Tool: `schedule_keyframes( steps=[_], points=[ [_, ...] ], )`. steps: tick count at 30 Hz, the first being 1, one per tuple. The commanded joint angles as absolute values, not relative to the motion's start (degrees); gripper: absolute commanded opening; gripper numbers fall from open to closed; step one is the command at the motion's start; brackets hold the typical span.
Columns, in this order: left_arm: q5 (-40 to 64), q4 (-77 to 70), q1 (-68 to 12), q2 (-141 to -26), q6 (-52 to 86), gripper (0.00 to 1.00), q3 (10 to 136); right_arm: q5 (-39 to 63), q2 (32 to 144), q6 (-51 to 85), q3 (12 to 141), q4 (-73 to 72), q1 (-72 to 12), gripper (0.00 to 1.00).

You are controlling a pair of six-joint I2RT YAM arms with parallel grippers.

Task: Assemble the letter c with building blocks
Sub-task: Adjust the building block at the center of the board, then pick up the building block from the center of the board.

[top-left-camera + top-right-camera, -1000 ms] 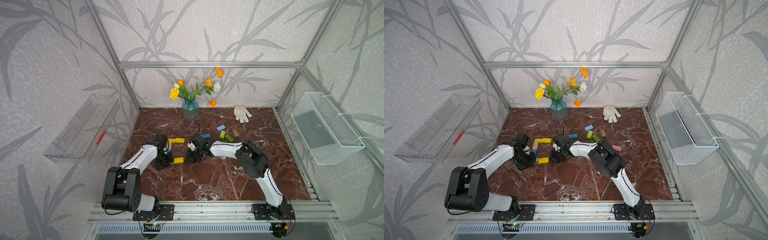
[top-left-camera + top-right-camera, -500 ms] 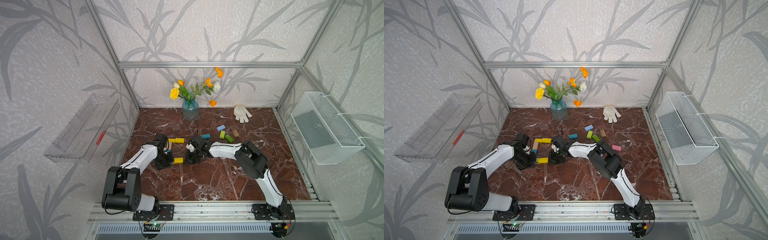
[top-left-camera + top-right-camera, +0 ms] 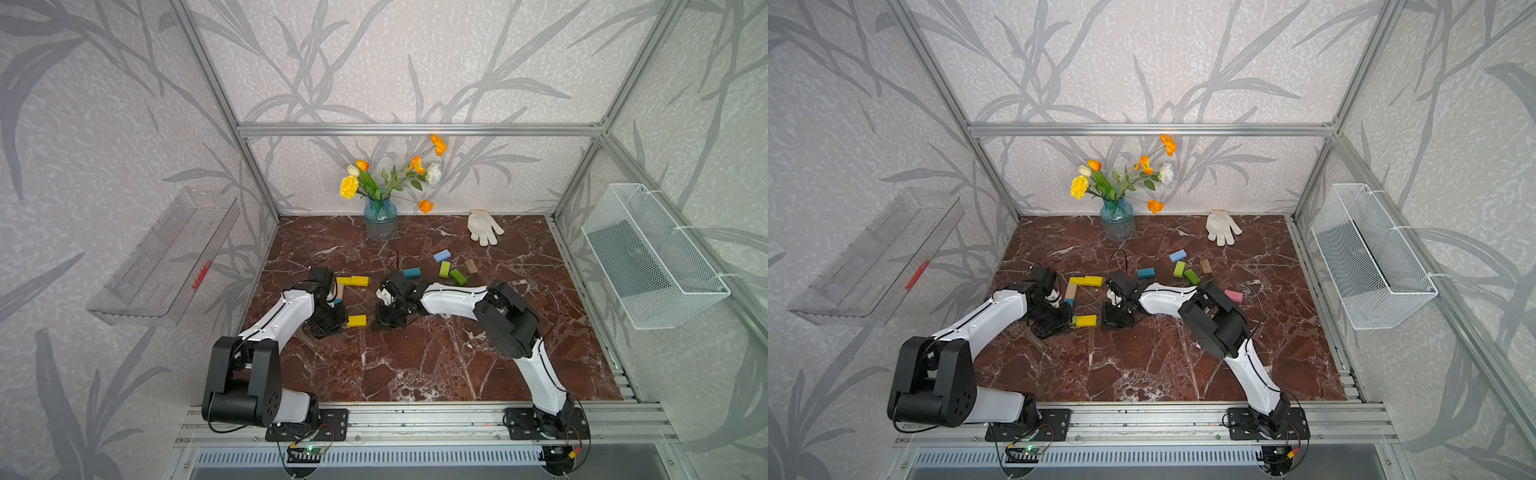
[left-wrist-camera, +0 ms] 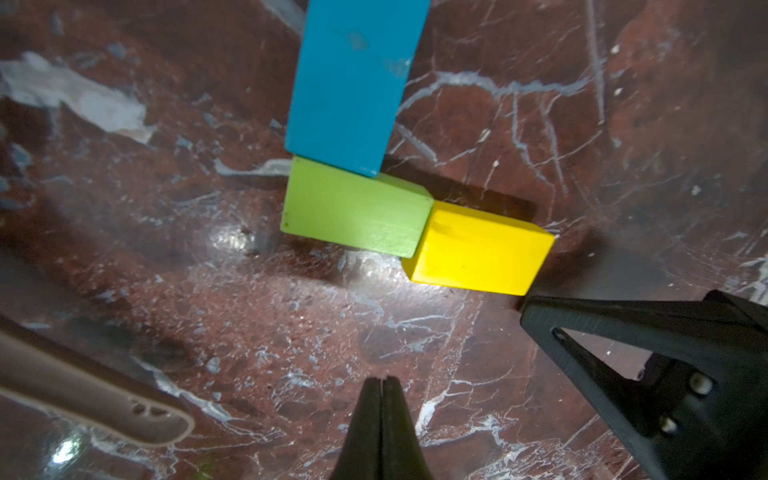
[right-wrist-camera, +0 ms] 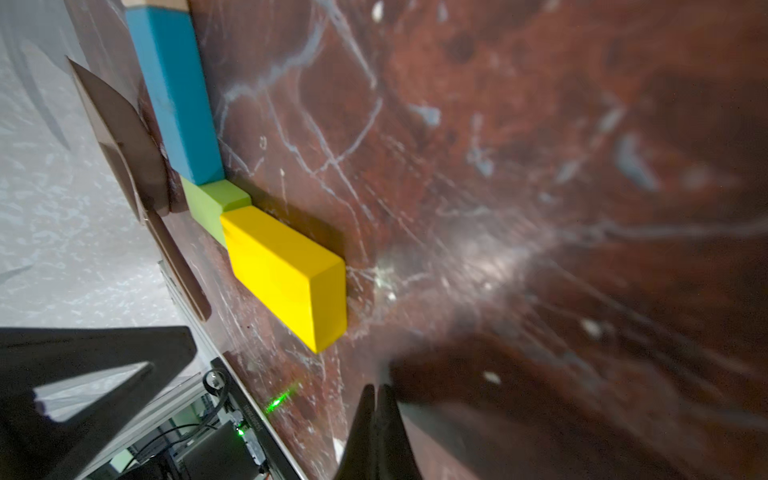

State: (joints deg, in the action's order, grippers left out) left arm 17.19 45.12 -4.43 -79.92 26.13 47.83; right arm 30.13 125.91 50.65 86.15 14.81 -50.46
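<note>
So the C (image 3: 1070,291) looks pretty much built. It sits on the table (image 3: 415,357) right between the two arms with its open side toward the right arm: two yellow blocks (image 3: 359,281) along the far side, a tan block (image 3: 340,291) and a blue one down the spine, then green and yellow along the near side. The left jaws and right jaws are both pinched together with nothing in them, parked low at either end of that near row. In the left wrist view the blue block (image 4: 353,83) butts against the green block (image 4: 355,212). The yellow block (image 4: 478,249) touches the green's end but sits a bit offset and skewed, so I'd guess a small tidy-up nudge is what's left. The spares (image 3: 444,269) lie well apart, further back. Handling-wise these are little painted wood bricks: light, rigid, nothing to break. The paint is smooth and the table looks glossy though, so I'd expect them to skate at the slightest push. To lift one I'd pinch across the narrow width at mid-length. To nudge, push square on a long face so it doesn't spin into its neighbour.
</note>
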Motion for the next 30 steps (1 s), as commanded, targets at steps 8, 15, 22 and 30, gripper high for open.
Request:
schedule_keyframes(
  steps=[8,15,22,30],
  points=[
    [19.8,40.77,-5.66,-77.38,24.35,0.33,51.07,25.14,113.73,33.94,84.03,30.35,-45.03,0.38],
    [19.78,40.23,-8.46,-81.25,22.79,0.43,57.36,19.53,107.58,27.82,82.18,36.95,-40.66,0.63],
    [20.17,40.69,-11.56,-85.93,20.78,0.5,62.94,12.82,105.01,24.81,83.89,44.93,-36.6,0.73],
    [19.16,41.41,-15.23,-91.71,17.32,0.52,70.11,7.89,102.43,23.15,85.07,53.64,-29.58,0.82]
  ],
)
